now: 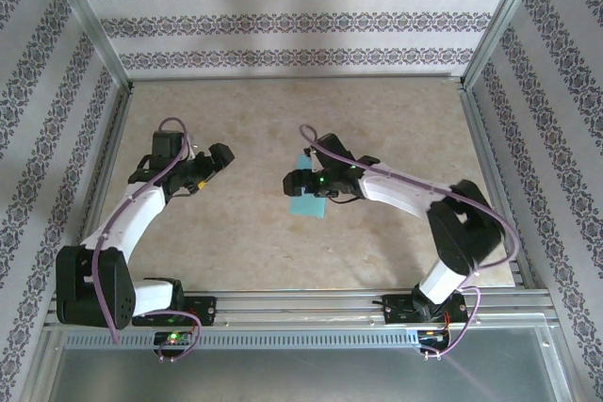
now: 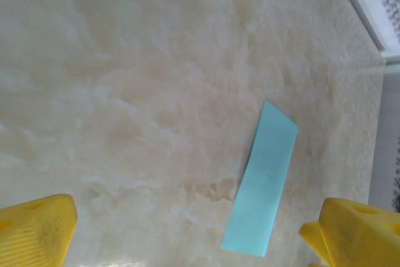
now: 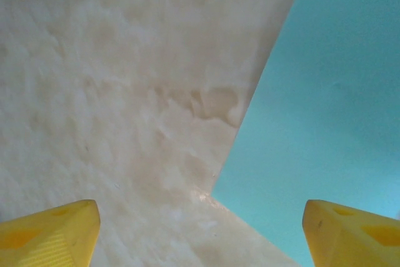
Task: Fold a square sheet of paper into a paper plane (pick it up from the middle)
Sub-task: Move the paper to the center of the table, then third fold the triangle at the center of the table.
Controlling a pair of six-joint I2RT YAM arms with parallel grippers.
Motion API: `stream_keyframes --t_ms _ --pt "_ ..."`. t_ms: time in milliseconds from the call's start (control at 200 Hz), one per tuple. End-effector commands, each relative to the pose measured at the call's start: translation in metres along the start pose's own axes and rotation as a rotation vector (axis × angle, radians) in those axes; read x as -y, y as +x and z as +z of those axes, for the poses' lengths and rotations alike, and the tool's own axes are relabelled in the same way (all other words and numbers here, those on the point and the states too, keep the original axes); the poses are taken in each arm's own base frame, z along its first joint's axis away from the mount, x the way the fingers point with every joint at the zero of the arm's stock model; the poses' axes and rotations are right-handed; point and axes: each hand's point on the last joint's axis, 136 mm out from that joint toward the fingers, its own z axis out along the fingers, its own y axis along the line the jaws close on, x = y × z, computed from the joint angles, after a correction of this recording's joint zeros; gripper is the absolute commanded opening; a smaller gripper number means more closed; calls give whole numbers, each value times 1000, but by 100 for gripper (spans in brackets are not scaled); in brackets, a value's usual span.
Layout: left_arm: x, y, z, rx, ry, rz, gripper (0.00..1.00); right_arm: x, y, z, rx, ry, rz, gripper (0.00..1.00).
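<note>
The light-blue paper [image 1: 307,200] lies flat on the beige tabletop near the middle. In the left wrist view the paper [image 2: 261,182] is a narrow folded strip with square ends, not a pointed dart. My right gripper [image 1: 296,182] hovers low over its near-left part. It is open, and its yellow fingers [image 3: 50,232] straddle a corner of the paper [image 3: 325,104] without touching it. My left gripper [image 1: 220,159] stands open well to the left of the paper, nothing between its yellow fingers [image 2: 34,229].
Patterned walls with metal frame posts [image 1: 94,21] enclose the table on three sides. A metal rail [image 1: 301,306] carrying both arm bases runs along the near edge. Bare tabletop [image 1: 283,110] extends behind the grippers.
</note>
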Motion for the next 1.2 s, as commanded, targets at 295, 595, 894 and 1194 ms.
stream_keyframes --t_ms 295,595,894,1194 --pt "49 71 55 -235 114 65 99 50 1 4 161 155 403 63" --pt "60 100 84 -337 125 44 86 53 6 35 85 132 424 56" --pt "60 119 97 -420 122 -1 61 83 38 51 -31 194 421 56" --pt "49 158 98 -555 41 20 46 107 69 53 -117 193 457 55"
